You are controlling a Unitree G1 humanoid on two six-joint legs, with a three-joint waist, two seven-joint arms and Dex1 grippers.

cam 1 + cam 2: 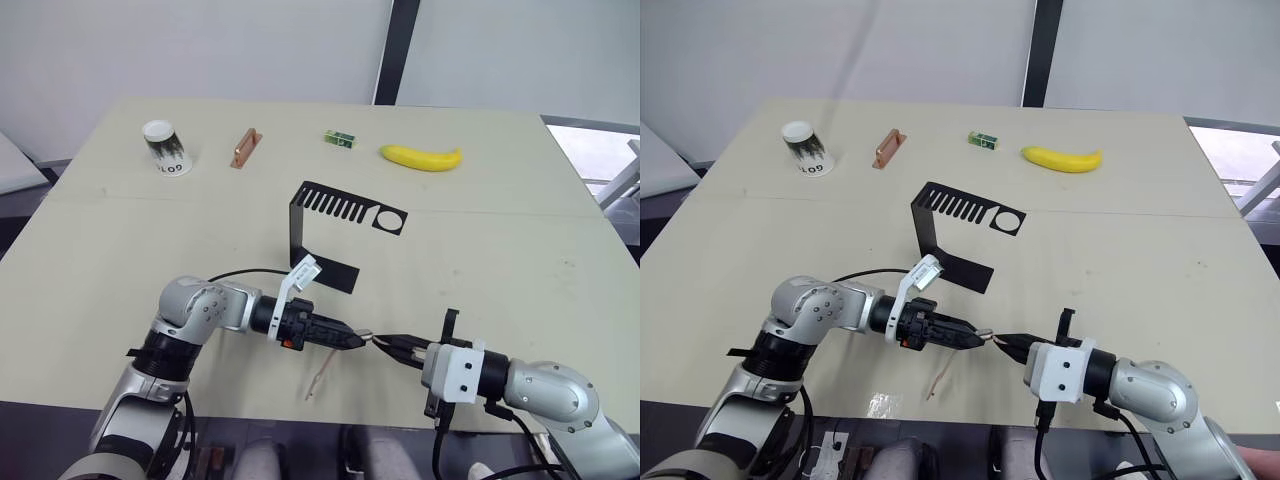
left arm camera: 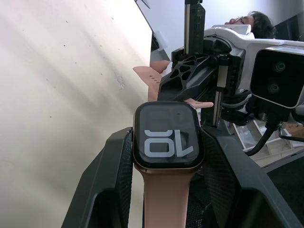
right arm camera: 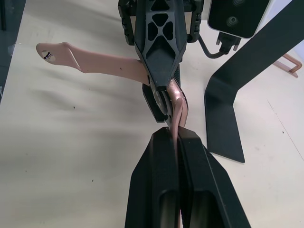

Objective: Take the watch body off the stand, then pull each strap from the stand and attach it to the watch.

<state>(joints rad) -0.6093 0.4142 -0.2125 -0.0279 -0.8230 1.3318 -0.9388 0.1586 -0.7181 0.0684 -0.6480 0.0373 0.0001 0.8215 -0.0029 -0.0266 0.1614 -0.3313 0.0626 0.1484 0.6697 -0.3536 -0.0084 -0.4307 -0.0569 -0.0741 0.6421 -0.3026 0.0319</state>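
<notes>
My left gripper [image 1: 355, 340] is shut on the black watch body [image 2: 167, 135], whose screen shows "10". One pink strap [image 1: 322, 375] is joined to the watch and hangs toward the table near its front edge. My right gripper [image 1: 385, 343] faces the left one tip to tip. It is shut on the second pink strap [image 3: 178, 100], whose end bends against the watch body's edge [image 3: 159, 102]. Whether that end is seated I cannot tell. The black stand [image 1: 335, 215] sits on the table just behind both grippers.
Along the far side of the table are a paper cup [image 1: 166, 147], a copper-brown block [image 1: 245, 147], a small green box [image 1: 340, 138] and a banana [image 1: 421, 157]. A person [image 2: 251, 21] is visible beyond the table in the left wrist view.
</notes>
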